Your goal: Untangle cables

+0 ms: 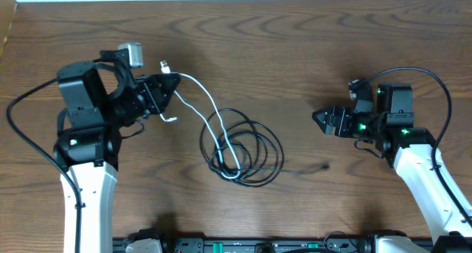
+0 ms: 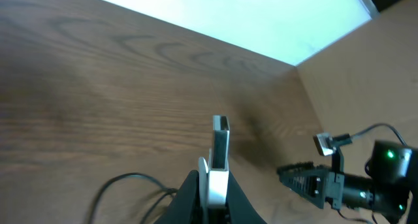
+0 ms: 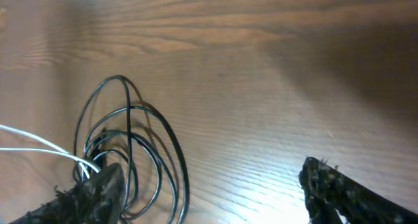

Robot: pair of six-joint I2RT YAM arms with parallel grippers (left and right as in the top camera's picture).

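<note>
The white cable (image 1: 199, 82) and the black cable (image 1: 243, 151) lie together near the middle of the wooden table (image 1: 310, 54), and they are not separated. The black one is wound in several loose overlapping loops. The white one leaves the loops at their 6 o'clock edge, crosses up through them and runs off toward 10 o'clock, ending at the left gripper (image 1: 168, 87).

The left gripper's jaws are closed on the white cable at its end. In the left wrist view the gripper (image 2: 212, 178) pinches the white plug body, and the metal plug (image 2: 221, 136) sticks out past the fingertips, clear of the table. A curve of black cable (image 2: 124, 179) shows at 8 o'clock in that view.

The right gripper (image 1: 318, 119) sits at 3 o'clock from the loops, well apart from them in the overhead view, and points toward them. Its jaws stand wide with nothing between them — in the right wrist view the gripper (image 3: 209, 178) has one of its fingers (image 3: 91, 194) at 7 o'clock and the other at 5 o'clock, with bare wood between. The black cable (image 3: 130, 129) fills that view's left side. The white cable (image 3: 39, 147) enters from 9 o'clock and meets the loops just above the left finger — I cannot tell whether that finger touches the loops.
</note>
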